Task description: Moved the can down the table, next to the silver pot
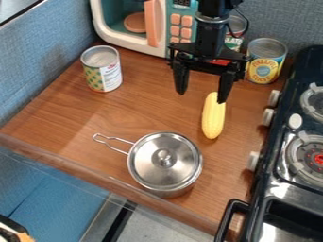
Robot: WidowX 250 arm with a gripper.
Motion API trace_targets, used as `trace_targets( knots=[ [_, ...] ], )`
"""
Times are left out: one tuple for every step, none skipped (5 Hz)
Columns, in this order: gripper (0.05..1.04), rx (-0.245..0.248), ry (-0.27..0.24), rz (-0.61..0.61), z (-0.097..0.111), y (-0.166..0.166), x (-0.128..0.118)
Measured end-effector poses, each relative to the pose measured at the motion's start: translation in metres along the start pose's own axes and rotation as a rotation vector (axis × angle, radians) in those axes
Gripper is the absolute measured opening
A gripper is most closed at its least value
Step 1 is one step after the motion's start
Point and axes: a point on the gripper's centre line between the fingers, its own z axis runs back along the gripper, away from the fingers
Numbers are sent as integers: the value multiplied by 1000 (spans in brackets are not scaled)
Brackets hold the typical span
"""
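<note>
— While the pincer [201, 96] hangs at upper centre, is it gripping anything?
— No, it's open, one tip by the upper end of the corn [213, 120].
— And the cans?
— The green-and-yellow can [101, 71] stands upper left on the surface [95, 127]; the yellow-and-blue can [265, 64] and a partly hidden can [234, 43], upper right. All are well apart from the silver pot [165, 163], lower centre.

Looks down at steep slant from above front edge [56, 159] of tabletop [142, 106]. Faces back twd toy microwave [129, 41] & grey-blue fabric wall [284, 19]. Set fairly close: takes in most of tabletop, cuts off microwave at top & stove [287, 189] at R. Slightly turned, so shows front edge on diag., L side down to btm R.
</note>
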Motion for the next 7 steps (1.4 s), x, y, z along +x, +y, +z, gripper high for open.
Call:
trace_targets(
  knots=[
    [1001, 6, 38, 2, -13, 0, -2],
    [1001, -24, 34, 67, -7, 23, 26],
    [1001, -28, 29, 130, 1, 59, 55],
    [1001, -36, -4, 129, 11, 83, 84],
    [1001, 1, -34, 77, 16, 130, 102],
    [1001, -1, -30, 50, 9, 160, 106],
    [1001, 2, -61, -25, 11, 175, 109]
  ],
)
